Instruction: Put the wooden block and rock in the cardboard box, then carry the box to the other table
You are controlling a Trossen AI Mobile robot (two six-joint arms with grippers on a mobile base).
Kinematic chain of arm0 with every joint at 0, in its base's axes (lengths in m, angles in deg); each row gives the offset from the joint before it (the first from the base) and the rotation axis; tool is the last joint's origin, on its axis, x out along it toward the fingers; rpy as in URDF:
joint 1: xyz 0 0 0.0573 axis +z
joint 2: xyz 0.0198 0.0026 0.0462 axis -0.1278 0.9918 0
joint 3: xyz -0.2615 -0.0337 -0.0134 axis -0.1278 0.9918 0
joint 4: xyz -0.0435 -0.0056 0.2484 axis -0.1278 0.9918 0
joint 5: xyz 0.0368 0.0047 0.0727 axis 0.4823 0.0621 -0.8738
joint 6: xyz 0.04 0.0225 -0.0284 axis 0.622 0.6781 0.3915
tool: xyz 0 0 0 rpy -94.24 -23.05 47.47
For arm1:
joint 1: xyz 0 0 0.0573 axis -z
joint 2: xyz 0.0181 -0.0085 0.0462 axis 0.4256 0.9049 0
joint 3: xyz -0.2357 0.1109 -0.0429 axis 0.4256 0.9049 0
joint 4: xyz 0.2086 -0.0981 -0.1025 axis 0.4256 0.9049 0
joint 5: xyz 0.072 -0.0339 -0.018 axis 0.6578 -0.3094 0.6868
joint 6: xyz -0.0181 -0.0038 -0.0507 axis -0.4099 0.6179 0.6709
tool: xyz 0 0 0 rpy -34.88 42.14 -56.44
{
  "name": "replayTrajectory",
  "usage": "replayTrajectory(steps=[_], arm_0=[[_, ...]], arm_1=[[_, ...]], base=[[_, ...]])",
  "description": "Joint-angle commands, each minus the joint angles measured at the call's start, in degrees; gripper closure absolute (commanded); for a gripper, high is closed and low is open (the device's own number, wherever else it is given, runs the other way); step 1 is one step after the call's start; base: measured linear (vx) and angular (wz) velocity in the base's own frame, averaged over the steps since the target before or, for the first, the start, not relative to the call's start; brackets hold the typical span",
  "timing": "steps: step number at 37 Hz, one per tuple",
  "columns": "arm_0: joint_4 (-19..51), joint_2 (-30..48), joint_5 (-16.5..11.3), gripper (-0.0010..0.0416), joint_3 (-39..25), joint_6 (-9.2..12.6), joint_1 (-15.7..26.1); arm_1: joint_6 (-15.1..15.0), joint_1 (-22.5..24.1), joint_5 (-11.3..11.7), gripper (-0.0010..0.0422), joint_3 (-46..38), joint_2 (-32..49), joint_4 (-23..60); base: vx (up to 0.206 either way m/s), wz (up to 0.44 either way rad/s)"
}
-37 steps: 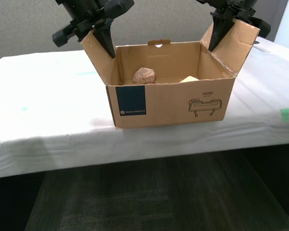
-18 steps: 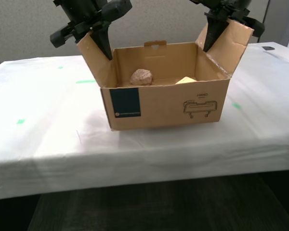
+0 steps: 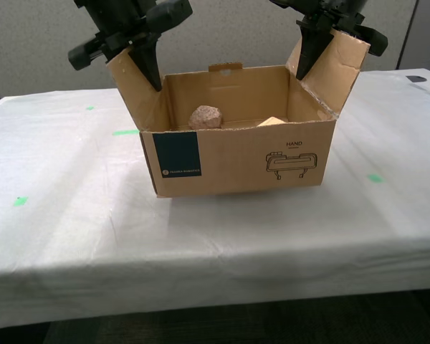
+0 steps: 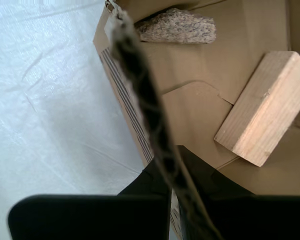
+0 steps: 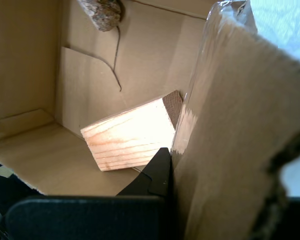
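Observation:
The cardboard box (image 3: 236, 161) stands open-topped over the white-draped other table (image 3: 72, 215); whether it rests on the cloth I cannot tell. Inside lie the pinkish rock (image 3: 205, 117) and the pale wooden block (image 3: 272, 122). My second gripper (image 3: 147, 68) is shut on the raised side flap at the exterior view's left. In its wrist view, my second gripper (image 4: 172, 170) pinches the flap edge (image 4: 145, 100), with the rock (image 4: 177, 27) and block (image 4: 265, 115) beyond. My first gripper (image 3: 308, 61) is shut on the opposite flap (image 5: 230, 125), close to the block (image 5: 132, 137), with the rock (image 5: 102, 12) farther off.
Small green tape marks (image 3: 375, 178) (image 3: 19, 201) (image 3: 125, 132) dot the cloth around the box. A grey partition wall (image 3: 29, 43) stands behind the table. The table's front edge (image 3: 215, 287) hangs low in the exterior view, with dark floor beneath it.
The whole scene shifted, so the camera moved closer to the table. The box, still held by both flaps, is now farther in from the table's front edge.

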Motion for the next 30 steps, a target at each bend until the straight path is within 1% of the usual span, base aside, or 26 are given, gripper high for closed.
replayTrajectory(steps=[1, 6, 13, 22, 27, 30], arm_0=[[-0.22, -0.09, -2.05, 0.0407, -0.09, -0.42, 0.2], [-0.31, -0.09, -1.33, 0.0406, -0.09, -0.96, 0.17], [-0.35, -0.09, -1.29, 0.0406, -0.09, -1.05, 0.2], [0.0, -0.11, -1.29, 0.0407, -0.09, -1.09, 0.2], [-1.07, -0.09, -1.29, 0.0406, -0.09, -1.05, 0.2], [-2.23, -0.02, -1.29, 0.0407, -0.09, -1.01, 0.2]], arm_1=[[-0.44, 0.26, -2.05, 0.0413, -0.04, -2.08, -0.39], [-0.72, 0.26, -2.05, 0.0413, -0.04, -4.33, -0.39], [-0.09, 0.26, -2.05, 0.0413, 0.31, -4.26, 0.85], [0.02, 0.52, -2.03, 0.0413, 5.31, -5.84, 0.31], [0.66, 0.52, -2.03, 0.0413, 8.11, -6.21, -3.3], [1.75, 0.48, -2.03, 0.0413, 9.2, -6.12, -6.25]], base=[[0.103, 0.0], [0.097, 0.0], [0.091, 0.003], [0.081, -0.005], [0.025, -0.013], [0.0, 0.0]])
